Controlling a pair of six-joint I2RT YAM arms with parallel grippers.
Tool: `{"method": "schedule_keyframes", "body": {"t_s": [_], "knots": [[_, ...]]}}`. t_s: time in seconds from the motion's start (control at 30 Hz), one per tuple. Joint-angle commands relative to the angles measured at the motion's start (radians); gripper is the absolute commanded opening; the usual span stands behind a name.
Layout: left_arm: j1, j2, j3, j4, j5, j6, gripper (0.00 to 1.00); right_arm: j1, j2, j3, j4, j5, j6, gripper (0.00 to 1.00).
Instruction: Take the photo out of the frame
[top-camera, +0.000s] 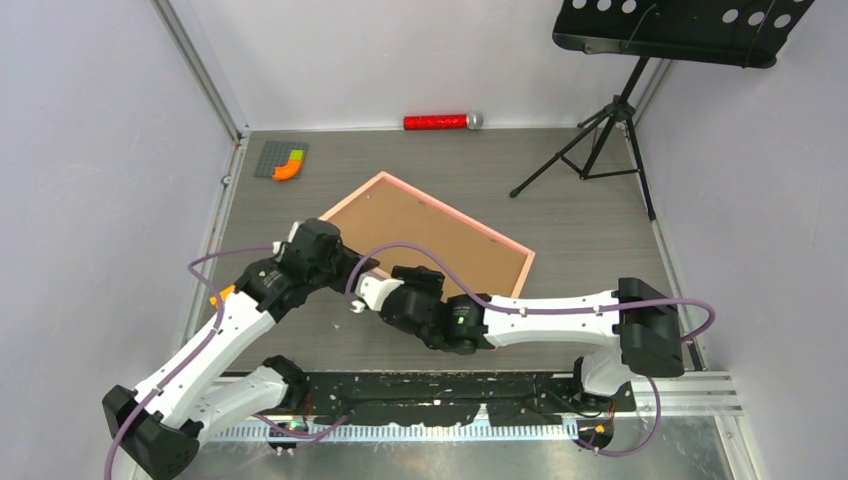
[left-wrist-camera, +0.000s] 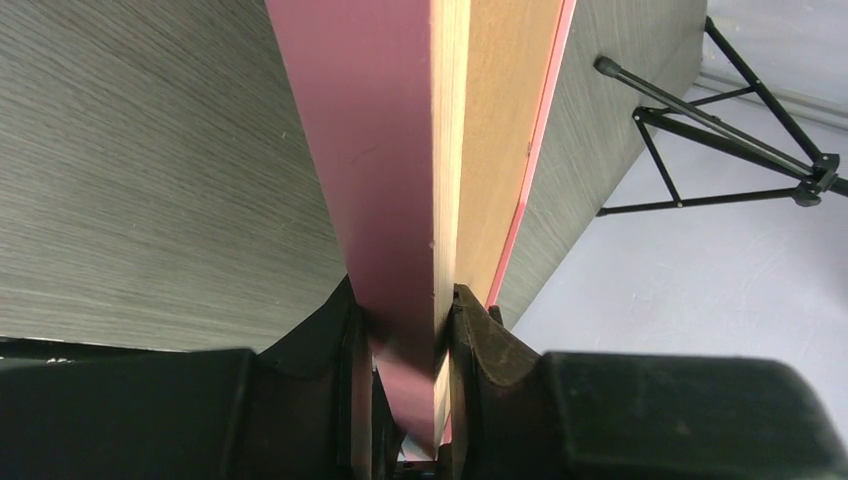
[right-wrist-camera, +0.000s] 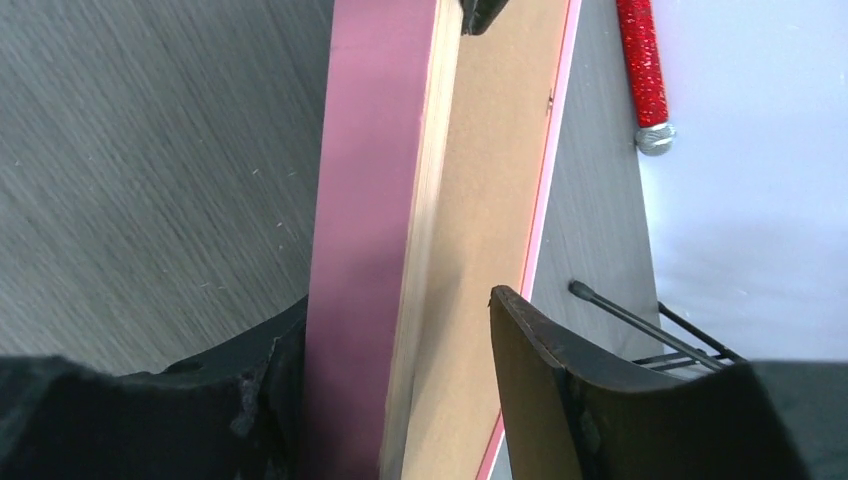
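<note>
The pink frame (top-camera: 455, 212) is tilted, its near rim held up off the table, with its brown backing board (top-camera: 430, 235) facing up. The photo is hidden under the board. My left gripper (top-camera: 352, 263) is shut on the frame's near-left rim (left-wrist-camera: 385, 180), one finger on the pink outer side and one on the board (left-wrist-camera: 500, 150) side. My right gripper (top-camera: 405, 272) straddles the same rim (right-wrist-camera: 370, 200) further along. It is open: its left finger is against the pink side, and its right finger (right-wrist-camera: 530, 340) stands off the board (right-wrist-camera: 490, 200).
A red glitter microphone (top-camera: 440, 122) lies at the back edge. A grey baseplate with orange and green bricks (top-camera: 282, 160) sits back left. A black music stand's tripod (top-camera: 590, 150) stands back right, with its desk (top-camera: 680, 25) overhead. Walls close three sides.
</note>
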Motion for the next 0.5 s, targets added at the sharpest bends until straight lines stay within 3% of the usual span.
{"method": "schedule_keyframes", "body": {"t_s": [0.0, 0.03, 0.07, 0.1, 0.13, 0.17, 0.27, 0.47], "knots": [[-0.004, -0.049, 0.041, -0.045, -0.066, 0.075, 0.04, -0.014, 0.008, 0.036, 0.017, 0.199, -0.035, 0.12], [-0.003, -0.053, 0.041, -0.041, -0.066, 0.084, 0.17, -0.014, 0.0, 0.038, 0.022, 0.198, -0.036, 0.07], [-0.004, -0.059, 0.038, -0.027, -0.064, 0.101, 0.4, -0.013, -0.007, 0.038, 0.026, 0.201, -0.031, 0.06], [-0.004, -0.069, 0.037, -0.011, -0.062, 0.129, 0.69, -0.014, -0.024, 0.039, 0.039, 0.208, -0.027, 0.05], [-0.004, -0.082, 0.036, -0.003, -0.06, 0.149, 0.9, -0.014, -0.035, 0.041, 0.046, 0.211, -0.023, 0.05], [-0.003, -0.101, 0.032, 0.016, -0.061, 0.176, 0.98, -0.016, -0.059, 0.043, 0.068, 0.224, -0.02, 0.05], [-0.004, -0.19, 0.021, 0.072, -0.079, 0.264, 1.0, -0.036, -0.126, 0.061, 0.083, 0.199, 0.03, 0.05], [-0.003, -0.4, 0.008, 0.11, -0.194, 0.393, 1.0, -0.204, -0.276, 0.196, -0.058, -0.114, 0.248, 0.05]]}}
